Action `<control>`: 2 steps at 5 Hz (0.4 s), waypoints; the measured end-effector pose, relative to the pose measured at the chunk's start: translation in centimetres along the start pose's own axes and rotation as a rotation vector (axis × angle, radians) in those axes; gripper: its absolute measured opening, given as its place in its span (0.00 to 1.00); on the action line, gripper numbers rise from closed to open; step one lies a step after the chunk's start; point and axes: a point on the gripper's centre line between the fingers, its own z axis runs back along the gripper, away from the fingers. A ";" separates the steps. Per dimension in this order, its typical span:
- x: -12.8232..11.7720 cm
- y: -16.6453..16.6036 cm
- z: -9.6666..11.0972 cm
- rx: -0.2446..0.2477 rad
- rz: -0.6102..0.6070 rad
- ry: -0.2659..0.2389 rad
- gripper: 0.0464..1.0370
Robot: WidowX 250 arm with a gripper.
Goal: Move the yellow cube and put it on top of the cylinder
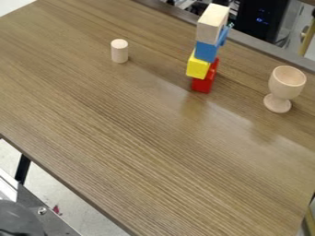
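Observation:
The yellow cube (197, 67) is part of a tall stack in the upper right of the camera view. It rests above a red block (201, 85), offset a little to the left. A blue block (206, 51) sits over the yellow cube, and a pale wooden block (212, 23) tops the stack. Left of the stack, the small pale wooden cylinder (119, 51) stands upright and apart, with nothing on its top.
A wooden goblet (287, 82) stands upright right of the stack. The table's far edge (258, 49) runs behind the stack and goblet. A metal frame with a dark round part (18, 219) is beyond the table's near left edge.

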 end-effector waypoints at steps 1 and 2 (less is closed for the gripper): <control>-0.1 1.0 -2.1 0.008 -0.004 0.039 0.53; 0.0 1.4 -3.5 0.008 -0.012 0.061 0.53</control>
